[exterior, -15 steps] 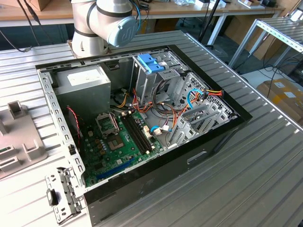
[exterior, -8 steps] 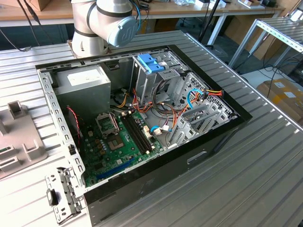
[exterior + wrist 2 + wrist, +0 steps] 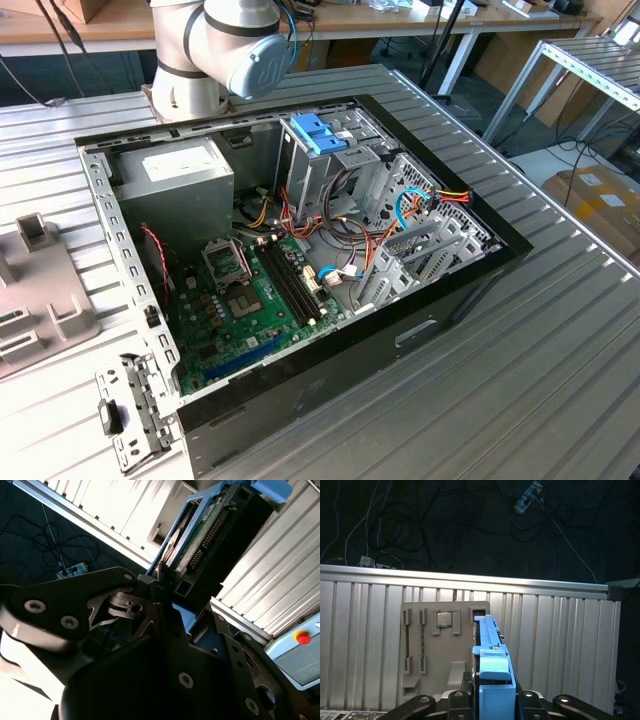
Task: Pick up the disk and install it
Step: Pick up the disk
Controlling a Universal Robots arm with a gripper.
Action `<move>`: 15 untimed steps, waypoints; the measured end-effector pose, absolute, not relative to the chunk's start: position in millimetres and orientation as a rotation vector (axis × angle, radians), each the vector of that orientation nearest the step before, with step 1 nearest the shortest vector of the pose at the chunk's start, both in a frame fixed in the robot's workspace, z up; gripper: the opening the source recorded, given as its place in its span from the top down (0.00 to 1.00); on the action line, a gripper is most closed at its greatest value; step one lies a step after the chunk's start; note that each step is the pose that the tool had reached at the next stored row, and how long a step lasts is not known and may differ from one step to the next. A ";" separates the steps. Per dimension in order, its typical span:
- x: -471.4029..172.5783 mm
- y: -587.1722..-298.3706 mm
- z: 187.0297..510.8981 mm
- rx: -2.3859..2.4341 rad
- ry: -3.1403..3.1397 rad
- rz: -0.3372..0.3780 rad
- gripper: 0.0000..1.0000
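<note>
In the exterior view a grey fixture (image 3: 45, 290) lies at 9 o'clock on the ribbed table (image 3: 520, 380), with a loose metal bracket (image 3: 130, 410) at 7 o'clock. The arm (image 3: 215, 50) stands at 11 o'clock behind the open case (image 3: 420, 330). Its base column is upright, a capped joint faces the camera, and the links above run out of frame at 12 o'clock. Inside the case, the power supply (image 3: 180, 180) sits at 10 o'clock and the motherboard (image 3: 250, 300) at centre. The cage (image 3: 320, 135) with its bright-blue bracket is at 1 o'clock, with drive bays and bundled wires at 3 o'clock. In the first wrist view the gripper (image 3: 494, 697) points down over the table edge, its jaws drawn in narrow and clamped on the disk (image 3: 492, 665). The disk is held edge-on with a light-blue rail toward the camera. It hangs off the table above the fixture's right part, and the fixture's chip (image 3: 444, 619) lies at 10 o'clock of it. In the second wrist view the black linkages rise to the disk (image 3: 210, 530) at 1 o'clock, its green board side and blue frame showing. A red button (image 3: 302, 637) sits at 4 o'clock.
</note>
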State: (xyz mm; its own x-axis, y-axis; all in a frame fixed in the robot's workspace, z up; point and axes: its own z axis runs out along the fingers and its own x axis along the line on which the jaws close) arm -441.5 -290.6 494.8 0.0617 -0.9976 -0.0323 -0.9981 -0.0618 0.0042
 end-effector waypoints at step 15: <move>-441.2 -302.0 494.9 -2.275 2.139 0.041 0.63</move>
